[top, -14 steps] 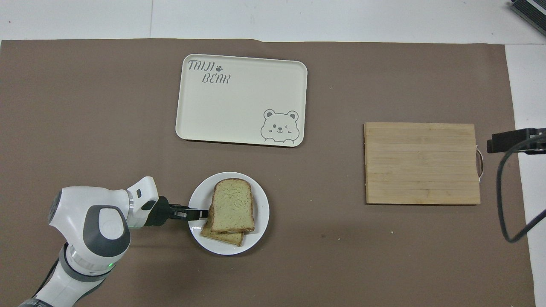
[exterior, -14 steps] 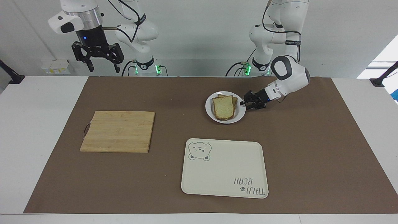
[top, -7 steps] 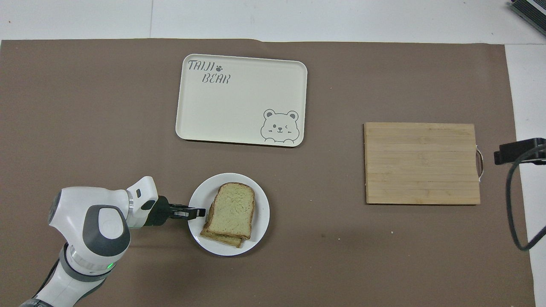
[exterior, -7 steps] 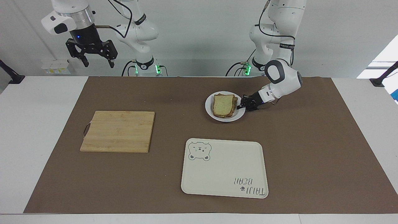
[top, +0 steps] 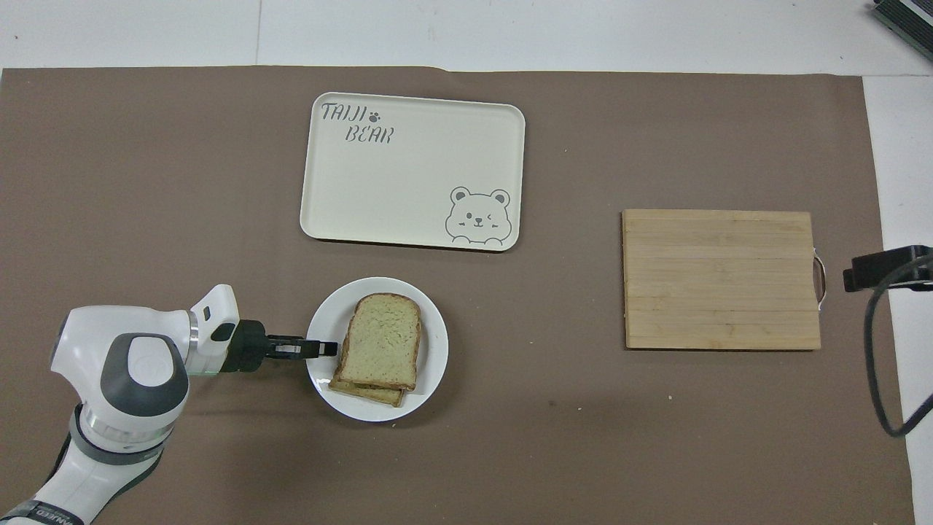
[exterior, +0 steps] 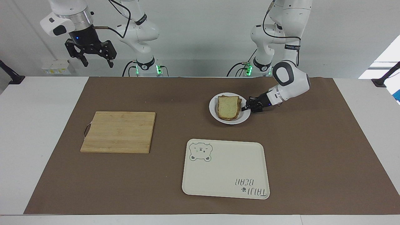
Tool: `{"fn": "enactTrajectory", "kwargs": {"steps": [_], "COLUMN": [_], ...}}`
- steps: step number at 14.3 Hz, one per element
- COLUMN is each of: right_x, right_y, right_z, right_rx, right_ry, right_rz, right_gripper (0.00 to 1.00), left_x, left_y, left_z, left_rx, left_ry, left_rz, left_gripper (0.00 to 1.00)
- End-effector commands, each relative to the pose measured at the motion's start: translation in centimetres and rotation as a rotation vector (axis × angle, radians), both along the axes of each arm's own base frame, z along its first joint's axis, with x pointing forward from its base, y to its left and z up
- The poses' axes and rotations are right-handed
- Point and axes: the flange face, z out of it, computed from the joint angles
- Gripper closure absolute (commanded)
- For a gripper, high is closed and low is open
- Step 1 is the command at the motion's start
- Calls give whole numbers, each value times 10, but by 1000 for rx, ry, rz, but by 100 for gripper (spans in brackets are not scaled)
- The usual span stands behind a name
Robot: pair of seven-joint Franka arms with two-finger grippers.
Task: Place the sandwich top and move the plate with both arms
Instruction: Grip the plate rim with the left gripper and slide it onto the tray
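Bread, the sandwich top (exterior: 227, 106), lay on another slice on the plate (exterior: 229, 119), which sat on the brown mat nearer the robots than the cream tray (exterior: 225, 168). Right gripper (exterior: 91, 59) hung high with fingers spread, off the cutting board's (exterior: 119, 131) end of the table, waiting. Left gripper (exterior: 248, 107) pinched the plate's rim, low at the mat.

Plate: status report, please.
Left gripper shut on plate rim. Right gripper open, raised, waiting. Sandwich top stacked on plate. Nothing in the way.
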Motion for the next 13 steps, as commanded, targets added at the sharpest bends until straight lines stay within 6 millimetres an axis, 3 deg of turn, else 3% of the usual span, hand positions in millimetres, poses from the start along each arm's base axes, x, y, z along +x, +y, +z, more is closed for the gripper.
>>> {"fn": "enactTrajectory", "kwargs": {"steps": [1,5,13], "right_x": [-8,-8,-8], "right_y": [-3,-4,-5], "right_z": [-1,0,-1], "right_rx": [-2,-2,-2], "right_ry": [4,-1,1], "right_rz": [21,15,15], "right_gripper": [0,0,0], "left_x": [23,56,161], "left_y": [8,12,4], "left_z": [20,36,71], "left_rx": [-76,-90,-36], "left_ry": [16,21,49], "left_rz": [35,79,180], "left_gripper": [100,100,100]}}
